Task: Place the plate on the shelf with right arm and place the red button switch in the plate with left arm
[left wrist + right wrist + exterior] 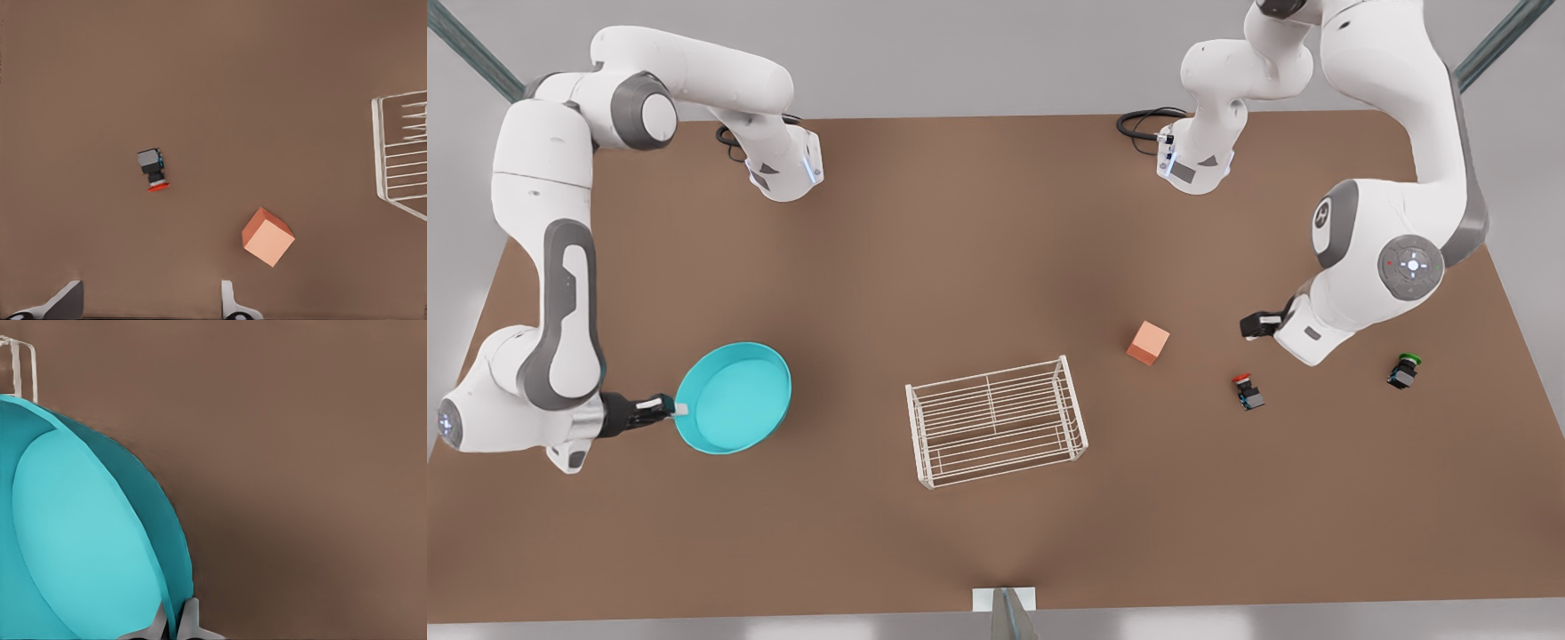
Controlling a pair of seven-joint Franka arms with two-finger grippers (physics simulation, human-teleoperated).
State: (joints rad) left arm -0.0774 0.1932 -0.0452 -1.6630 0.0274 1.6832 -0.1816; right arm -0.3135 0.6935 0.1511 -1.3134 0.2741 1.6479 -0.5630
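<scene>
bare brown table (978, 267) lies between the plate (734, 397), pinched at its rim by the right gripper (679, 409), and the shelf (996, 420), whose grid top carries nothing. around the red button switch (1248, 391) the orange cube (1148, 343) sits near; the left gripper (1249, 326), fingers apart, hangs close.

My right gripper (679, 409) pinches the rim of the turquoise plate (734, 397), which is well apart from the white wire shelf (996, 420). The red button switch (1248, 391) lies on its side beyond the shelf.
</scene>
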